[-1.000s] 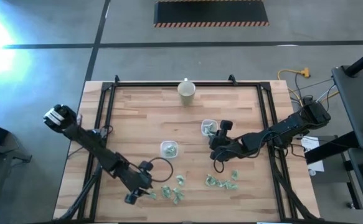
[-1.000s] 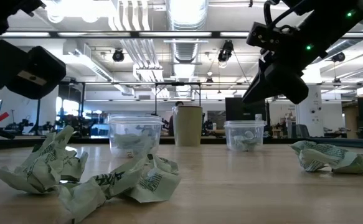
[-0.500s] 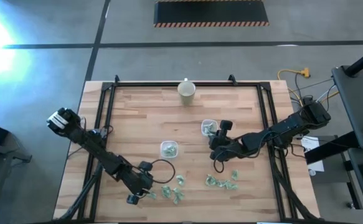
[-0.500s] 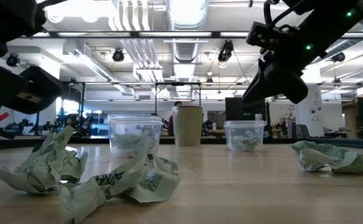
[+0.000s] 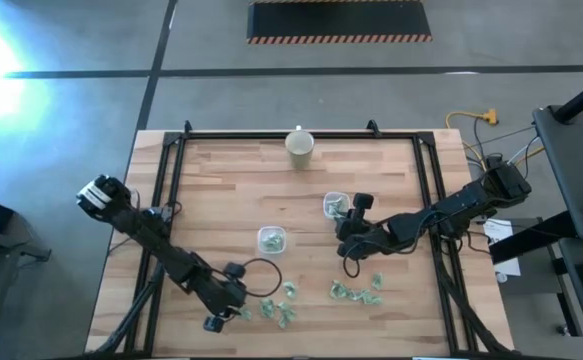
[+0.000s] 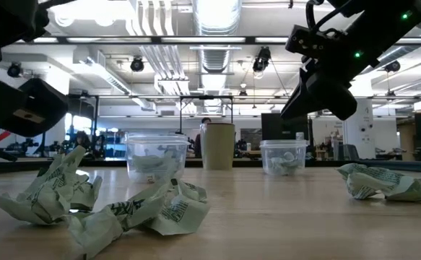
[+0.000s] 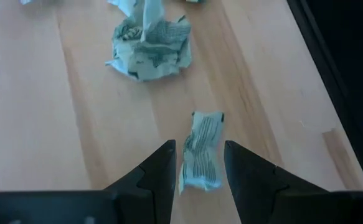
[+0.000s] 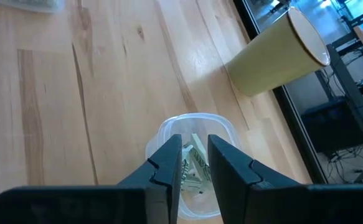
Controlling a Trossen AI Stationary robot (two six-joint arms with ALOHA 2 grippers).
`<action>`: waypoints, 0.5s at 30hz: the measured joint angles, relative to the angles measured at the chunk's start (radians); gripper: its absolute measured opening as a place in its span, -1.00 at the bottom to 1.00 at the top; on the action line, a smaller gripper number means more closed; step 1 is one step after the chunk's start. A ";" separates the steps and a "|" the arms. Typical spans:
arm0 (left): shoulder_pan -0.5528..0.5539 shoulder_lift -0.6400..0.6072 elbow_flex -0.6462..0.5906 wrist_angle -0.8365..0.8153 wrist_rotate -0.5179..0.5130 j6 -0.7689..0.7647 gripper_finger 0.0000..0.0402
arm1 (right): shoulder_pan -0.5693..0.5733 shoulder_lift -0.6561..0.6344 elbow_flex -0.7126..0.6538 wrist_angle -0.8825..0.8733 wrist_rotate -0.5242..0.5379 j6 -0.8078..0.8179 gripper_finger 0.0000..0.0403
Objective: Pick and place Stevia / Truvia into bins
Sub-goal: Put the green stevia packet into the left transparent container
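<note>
Tabletop (image 5: 231,190): pale wood in jointed strips, smooth, satin sheen, grain visible. Frame (image 5: 271,134) around it: black metal. Stevia / Truvia packets (image 7: 201,151): thin matt paper, creased and crumpled, printed green on white. Bins (image 6: 154,156): clear, glossy plastic. Cup (image 8: 274,55): cream, matt, darker rim. Left gripper (image 7: 198,168) and right gripper (image 8: 195,155): matt black plastic fingers.

Two small clear plastic bins (image 5: 271,239) sit mid-table on the wooden table (image 5: 221,190), crumpled pale green packets (image 5: 287,302) scattered nearby, cream cup (image 5: 300,146) at the far edge.
</note>
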 joint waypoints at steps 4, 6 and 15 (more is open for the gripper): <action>0.000 0.043 0.000 0.023 0.004 0.000 -0.41 | 0.000 0.000 0.000 0.001 0.000 0.000 -0.66; 0.000 0.049 0.000 0.022 0.004 -0.002 -0.41 | 0.000 0.000 0.000 0.001 0.000 0.000 -0.66; 0.001 0.050 0.000 0.013 0.004 -0.025 -0.60 | 0.000 0.000 0.000 0.002 0.000 0.000 -0.66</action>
